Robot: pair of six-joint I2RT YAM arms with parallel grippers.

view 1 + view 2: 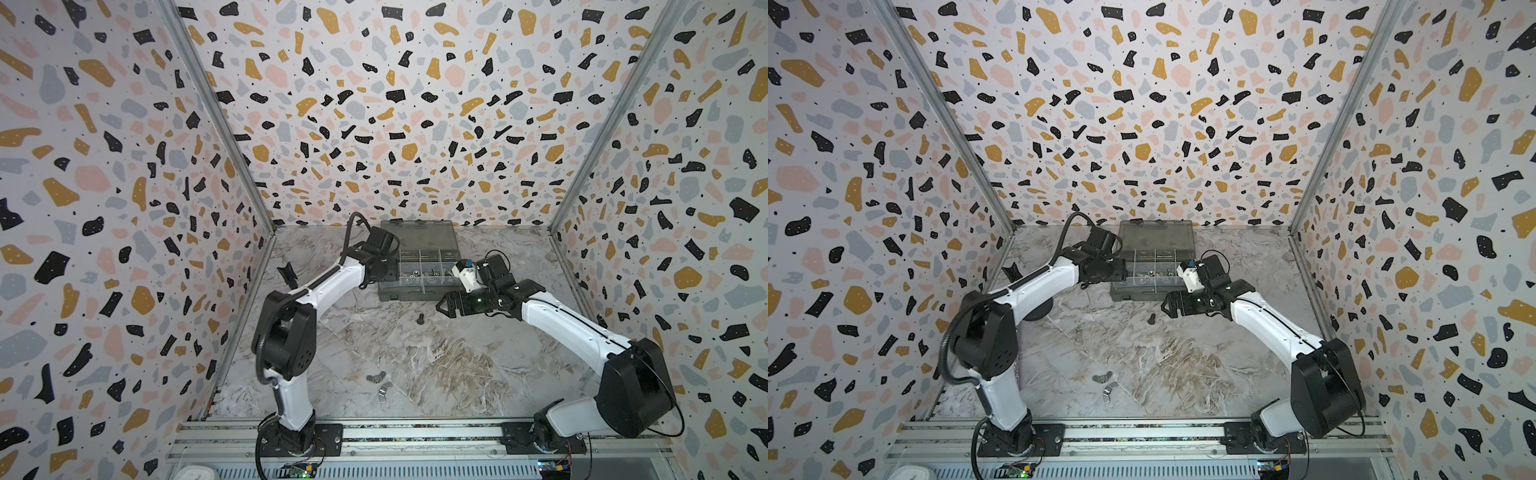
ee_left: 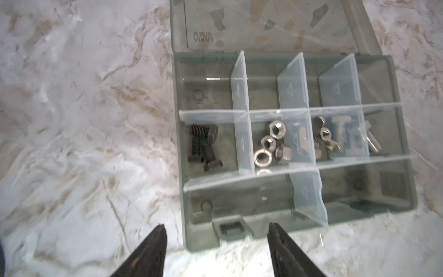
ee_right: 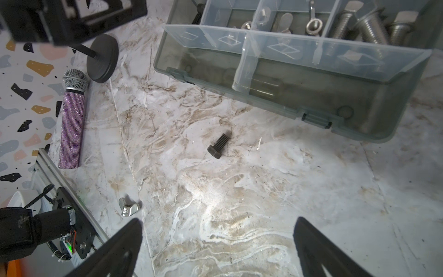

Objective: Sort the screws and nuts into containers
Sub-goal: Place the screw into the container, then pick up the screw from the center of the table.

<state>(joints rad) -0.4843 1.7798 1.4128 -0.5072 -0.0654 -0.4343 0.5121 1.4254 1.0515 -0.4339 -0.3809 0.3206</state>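
Hovering just beside organizer box, left gripper has jaws apart, empty. Right gripper spread wide, empty, near box front wall. Loose black screw on marble tabletop near box front wall. Loose wing nuts well apart from box. Box middle row holds black screws, hex nuts, sorted wing nuts.

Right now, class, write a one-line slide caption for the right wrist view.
Open right gripper poised near a loose black screw, with the partly filled organizer box beyond.
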